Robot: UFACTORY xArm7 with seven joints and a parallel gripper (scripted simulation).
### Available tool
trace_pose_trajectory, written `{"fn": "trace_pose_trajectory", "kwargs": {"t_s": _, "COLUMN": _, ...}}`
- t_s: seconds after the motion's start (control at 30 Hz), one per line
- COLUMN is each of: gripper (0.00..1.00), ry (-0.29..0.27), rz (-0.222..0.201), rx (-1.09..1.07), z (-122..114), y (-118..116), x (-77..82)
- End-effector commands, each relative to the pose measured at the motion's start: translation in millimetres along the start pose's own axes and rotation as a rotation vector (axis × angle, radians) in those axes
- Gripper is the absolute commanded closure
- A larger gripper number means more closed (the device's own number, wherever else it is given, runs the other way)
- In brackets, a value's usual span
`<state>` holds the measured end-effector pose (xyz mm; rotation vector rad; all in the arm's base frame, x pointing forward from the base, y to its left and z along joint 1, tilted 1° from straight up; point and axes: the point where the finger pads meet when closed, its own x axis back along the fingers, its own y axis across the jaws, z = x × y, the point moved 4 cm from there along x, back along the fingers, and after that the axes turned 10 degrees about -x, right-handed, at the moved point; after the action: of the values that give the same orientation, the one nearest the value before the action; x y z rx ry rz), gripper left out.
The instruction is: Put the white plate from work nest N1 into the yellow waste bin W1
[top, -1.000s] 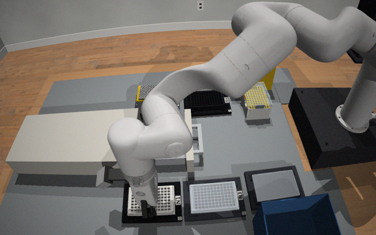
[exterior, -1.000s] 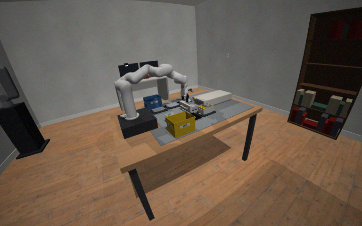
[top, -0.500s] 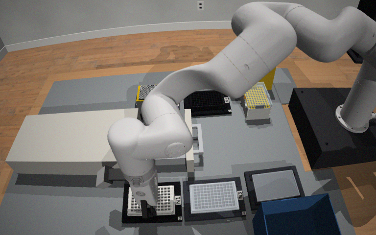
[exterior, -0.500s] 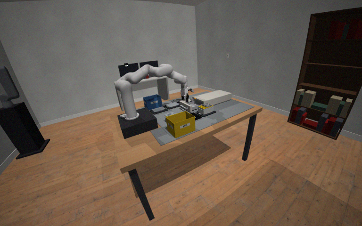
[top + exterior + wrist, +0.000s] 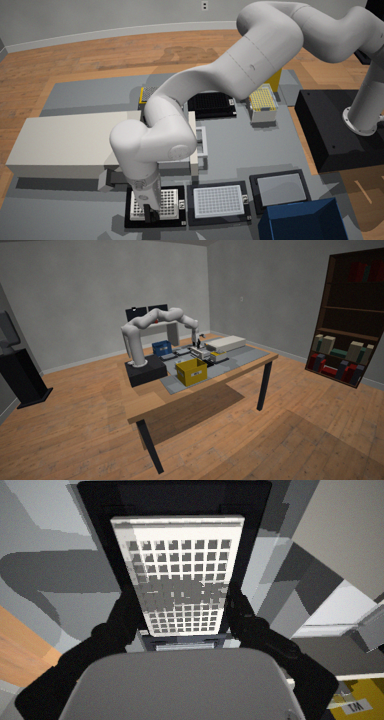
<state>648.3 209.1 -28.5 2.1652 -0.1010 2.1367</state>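
Two dark fingers of our hand (image 5: 182, 615) press against the long sides of the white plate (image 5: 177, 575), one on each side, so the hand is clamped wide across the plate's width and has it in its grip. In the wrist view the plate looks slightly skewed against the black work nest N1 (image 5: 95, 510) under it, but we cannot tell whether it has left the nest. From the top view our hand (image 5: 150, 216) stands straight down over the white plate (image 5: 169, 202) in nest N1 (image 5: 182, 223), at the near edge of the grey mat (image 5: 254, 147). Just beside N1 sits a second nest with a paler plate (image 5: 218, 201), then a third nest with a flat lid (image 5: 281, 189), and a blue bin (image 5: 305, 220) at the corner. The cooler (image 5: 65, 141) lies behind N1. The yellow waste bin W1 (image 5: 192, 371) stands upright on the table (image 5: 181, 406), well apart from the plate, near the arm's black base (image 5: 158, 375). The tip box (image 5: 262, 103) stands close to W1.
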Motion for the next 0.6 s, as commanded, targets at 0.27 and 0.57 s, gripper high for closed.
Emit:
{"fn": "trace_pose_trajectory", "kwargs": {"t_s": 0.27, "gripper": 1.00, "ry": 0.006, "rz": 0.003, "rx": 0.000, "z": 1.8, "y": -0.8, "x": 10.0}}
{"fn": "trace_pose_trajectory", "kwargs": {"t_s": 0.57, "gripper": 1.00, "ry": 0.006, "rz": 0.003, "rx": 0.000, "z": 1.8, "y": -0.8, "x": 16.0}}
